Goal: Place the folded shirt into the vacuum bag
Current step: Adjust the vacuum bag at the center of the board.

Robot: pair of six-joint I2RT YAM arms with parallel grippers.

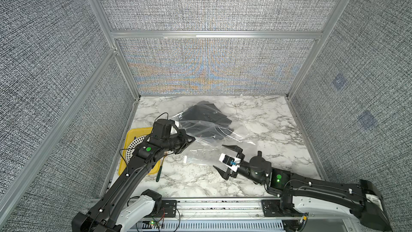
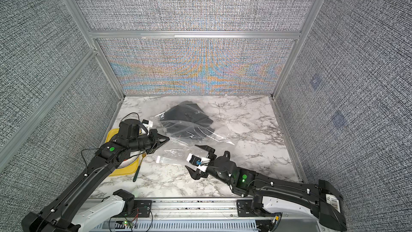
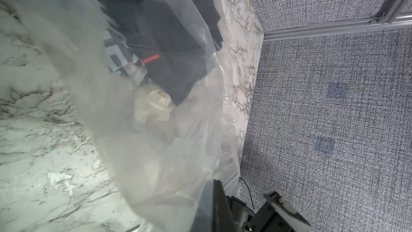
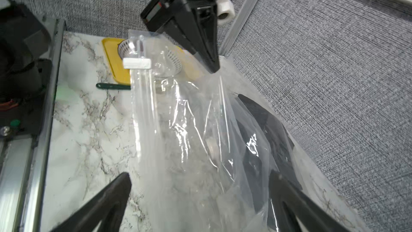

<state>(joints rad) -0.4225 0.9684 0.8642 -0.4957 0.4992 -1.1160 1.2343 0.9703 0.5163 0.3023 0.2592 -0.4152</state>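
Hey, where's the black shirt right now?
In both top views the black shirt lies toward the table's back, inside the vacuum bag, beyond the left gripper.

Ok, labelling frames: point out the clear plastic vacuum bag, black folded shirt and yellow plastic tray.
clear plastic vacuum bag (image 1: 207, 150): a top view, near film.
black folded shirt (image 1: 204, 116): a top view, middle fabric.
yellow plastic tray (image 1: 131, 133): a top view, far rim.

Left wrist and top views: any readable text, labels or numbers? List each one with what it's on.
Nothing reads as words or numbers.
Red tag on the folded shirt, seen through the vacuum bag: lettering blurred, unreadable.
Barcode sticker on the right arm: bars visible, digits too small.
Small pale label on the shirt, in a top view: too small to read.
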